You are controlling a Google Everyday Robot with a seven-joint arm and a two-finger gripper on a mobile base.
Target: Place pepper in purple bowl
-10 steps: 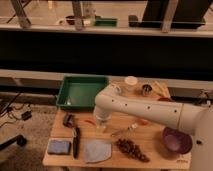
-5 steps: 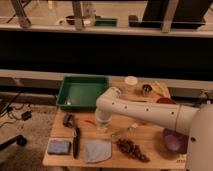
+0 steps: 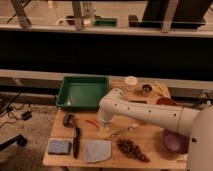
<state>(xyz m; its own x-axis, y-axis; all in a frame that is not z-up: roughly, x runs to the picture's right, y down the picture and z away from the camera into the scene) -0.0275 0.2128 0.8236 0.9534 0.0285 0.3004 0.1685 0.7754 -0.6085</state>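
The robot's white arm (image 3: 145,112) reaches in from the right, across the middle of the wooden surface (image 3: 150,137), and bends down at its end. The gripper (image 3: 105,130) points down, close above the surface, just in front of the green tray (image 3: 82,92). Its fingers are spread wide, and nothing can be seen between them.

The pepper (image 3: 91,123), thin and orange-red, lies flat on the surface just to the left of the gripper. Whether the two touch cannot be told. It is not in the purple bowl (image 3: 175,141), which sits at the front right corner of the surface, well apart from the pepper and partly hidden by the robot's own body.

Along the front edge lie a blue sponge (image 3: 59,146), a black-handled tool (image 3: 76,141), a grey cloth (image 3: 97,150) and a dark cluster (image 3: 132,149) that may be grapes. At the back of the surface, beyond the arm, stand a white cup (image 3: 131,81) and a red-brown bowl (image 3: 165,101).
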